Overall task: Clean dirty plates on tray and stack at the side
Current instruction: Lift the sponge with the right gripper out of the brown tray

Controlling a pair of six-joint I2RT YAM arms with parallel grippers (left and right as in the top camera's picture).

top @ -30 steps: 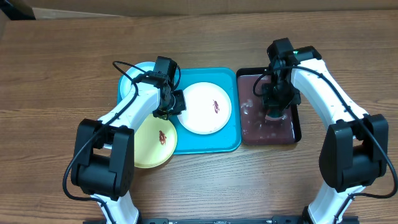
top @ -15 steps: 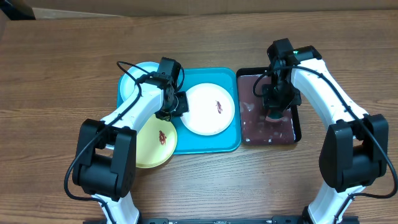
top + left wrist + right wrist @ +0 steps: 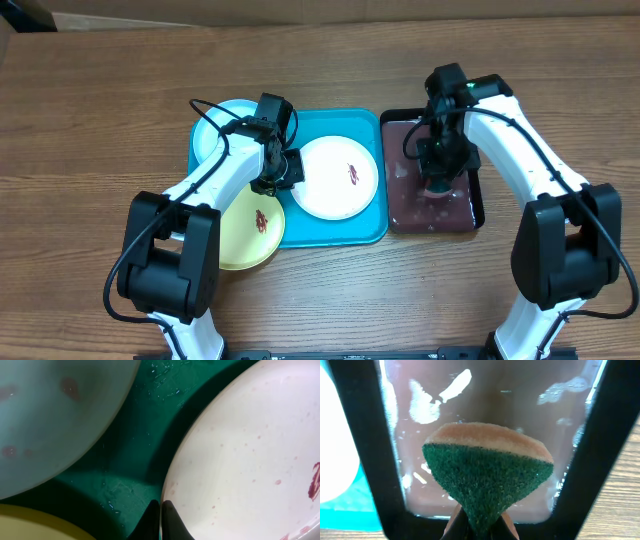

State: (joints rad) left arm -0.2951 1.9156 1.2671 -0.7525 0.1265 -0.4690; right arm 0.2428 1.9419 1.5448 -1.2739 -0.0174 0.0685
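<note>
The turquoise tray (image 3: pixel 372 232) holds the white plate (image 3: pixel 337 176), which has a reddish smear. The light blue plate (image 3: pixel 220 125) lies at the tray's back left corner. The yellow-green plate (image 3: pixel 250 226) hangs over its front left edge. My left gripper (image 3: pixel 287 168) is shut on the white plate's left rim (image 3: pixel 235 450), with its fingertips (image 3: pixel 161 507) pinched at the edge. The light blue plate (image 3: pixel 55 420) and yellow-green plate (image 3: pixel 30 525) show beside it. My right gripper (image 3: pixel 440 178) is shut on a green-and-orange sponge (image 3: pixel 487 467), held over dark liquid.
A narrow black tray (image 3: pixel 478 205) of reddish-brown liquid stands right of the turquoise tray; its rim (image 3: pixel 357 435) frames the sponge. A black cable loops over the left arm. Bare wood table lies all around.
My left gripper has shifted slightly right and the white plate has moved a little right with it. My right gripper with the sponge has stayed over the black tray.
</note>
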